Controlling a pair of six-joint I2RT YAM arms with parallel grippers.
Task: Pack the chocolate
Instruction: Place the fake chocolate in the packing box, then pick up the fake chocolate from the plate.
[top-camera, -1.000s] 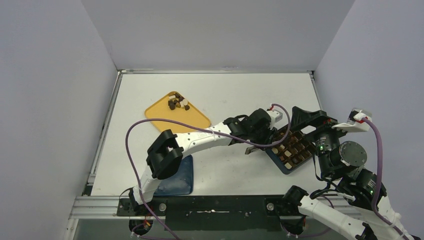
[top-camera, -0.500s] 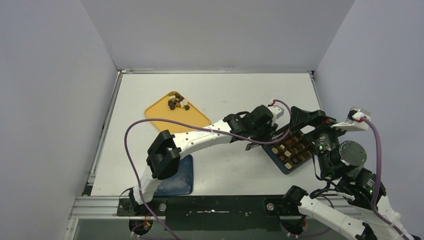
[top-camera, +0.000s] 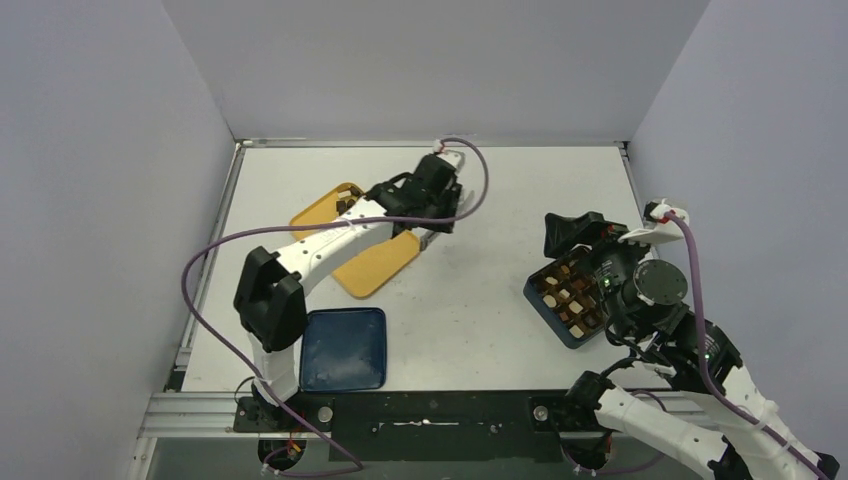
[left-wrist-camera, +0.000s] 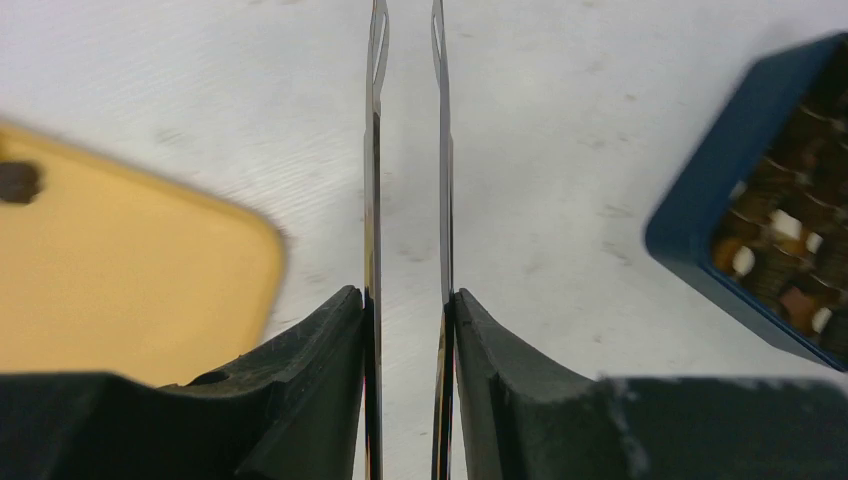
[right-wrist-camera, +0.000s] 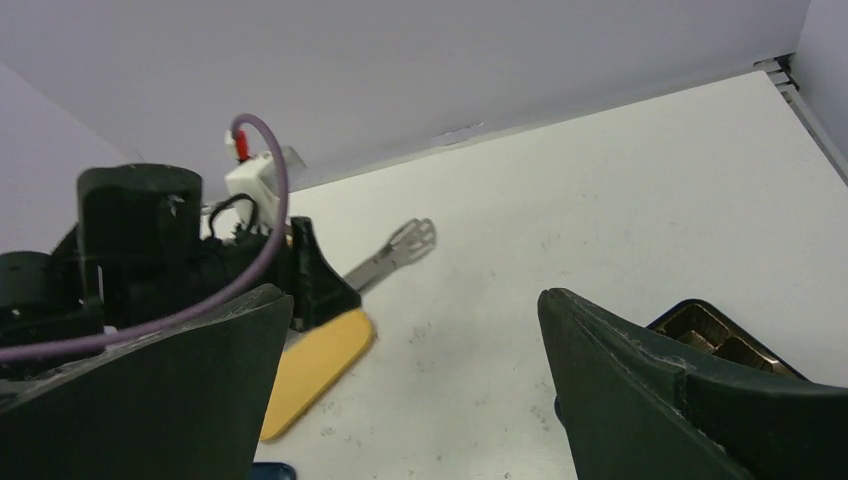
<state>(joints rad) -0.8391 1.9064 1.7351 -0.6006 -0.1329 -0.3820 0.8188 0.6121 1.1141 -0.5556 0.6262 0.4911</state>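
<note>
**Left side of table.** The dark blue lid (top-camera: 343, 348) lay flat at the near edge, well apart from the box. Loose chocolate (top-camera: 345, 205) remained heaped at the far corner of the yellow tray (top-camera: 375, 262).

**Left arm.** The left arm (top-camera: 330, 240) had swung away from the box on the right. It stood at the right edge of the tray, away from the heap. The left jaws were pinching the handle of the metal tongs (left-wrist-camera: 375, 200). The two blades ran nearly parallel with a narrow gap, and no piece showed between them in the left wrist view. In the right wrist view the tong tip (right-wrist-camera: 405, 240) hung over bare table (top-camera: 480, 300) just beside the tray edge.

*Judgement:* a piece had probably just been dropped off, and this was the return trip for the next one.

**Right side.** The blue box (top-camera: 545, 310) sat by the right arm (top-camera: 660, 290). Most of its cells held brown and cream chocolate (top-camera: 568, 297), though a few looked dark and I could not tell whether they were filled. The right jaws were spread wide, holding nothing, and poised above the far side of the box.

*Judgement:* packing was well along but not finished. The tray still had stock and the lid was still off.
</note>
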